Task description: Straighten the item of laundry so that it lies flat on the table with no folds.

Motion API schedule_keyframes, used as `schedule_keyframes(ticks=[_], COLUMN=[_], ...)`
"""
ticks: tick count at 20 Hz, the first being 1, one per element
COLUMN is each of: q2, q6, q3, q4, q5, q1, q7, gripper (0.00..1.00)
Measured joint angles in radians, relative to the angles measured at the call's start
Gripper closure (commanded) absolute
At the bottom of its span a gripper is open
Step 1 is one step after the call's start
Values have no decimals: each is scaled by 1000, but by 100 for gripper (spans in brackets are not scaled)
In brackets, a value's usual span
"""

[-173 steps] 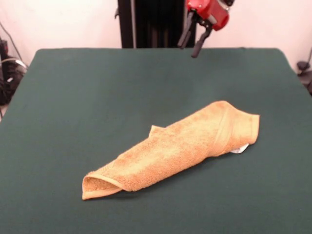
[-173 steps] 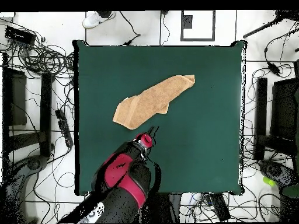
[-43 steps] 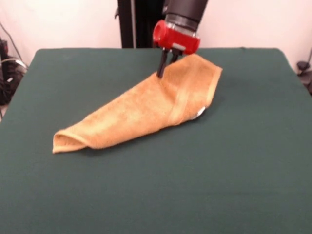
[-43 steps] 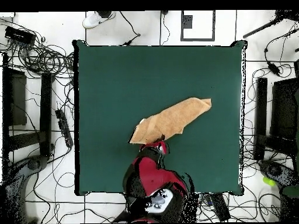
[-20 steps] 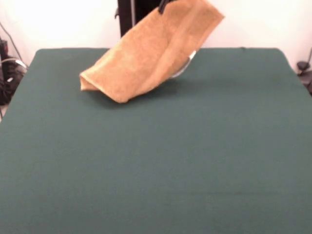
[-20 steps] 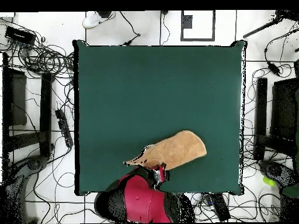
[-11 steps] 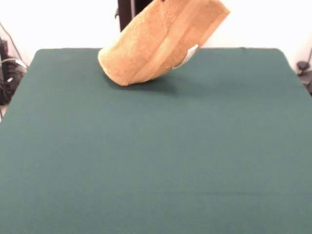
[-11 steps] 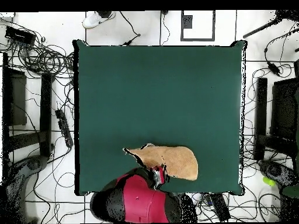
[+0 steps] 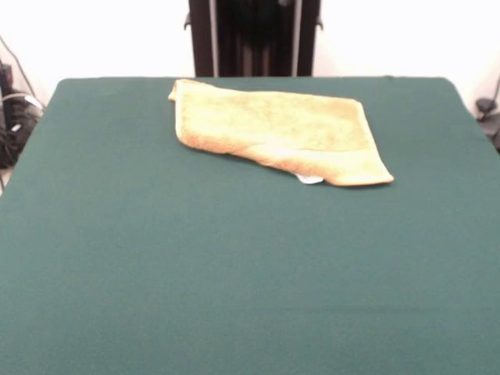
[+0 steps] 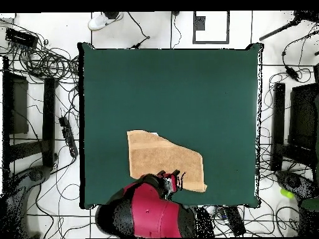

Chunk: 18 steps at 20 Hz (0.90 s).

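The item of laundry (image 9: 273,125), an orange-tan towel, lies spread low on the table (image 9: 234,273) near its far edge. Its diagonal edge toward the camera looks thick, as if doubled under. A small white tag (image 9: 310,179) pokes out below that edge. In the overhead view the towel (image 10: 156,155) is a four-sided patch with one slanted side near the table's (image 10: 168,81) bottom edge. My gripper (image 10: 169,177) sits at the end of the red arm, over the towel's bottom edge. The front view does not show the gripper.
The black pedestal column (image 9: 250,39) rises just behind the towel. Cables (image 10: 43,62) and dark equipment (image 10: 293,124) crowd the floor on both sides of the table. A white shoe (image 10: 103,22) shows at the top edge. Green surface stretches from the towel to the opposite edge.
Half a second ago the towel hung bunched from the raised gripper above the far edge. Now it lies spread on the table, and the gripper is out of the front view.
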Motion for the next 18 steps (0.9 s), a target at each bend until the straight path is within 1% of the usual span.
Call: schedule_keyframes(ticks=[5, 10, 13, 14, 18], q2=[-17, -33, -35, -29, -16], q6=[0, -9, -35, -63, -129], q3=[2, 17, 33, 46, 81], q4=[-11, -16, -16, -16, -16], q5=[-22, -22, -25, -25, -25], q1=[-11, -66, -98, -122, -174], q7=[0, 0, 0, 0, 0], gripper=[0, 0, 0, 0, 0])
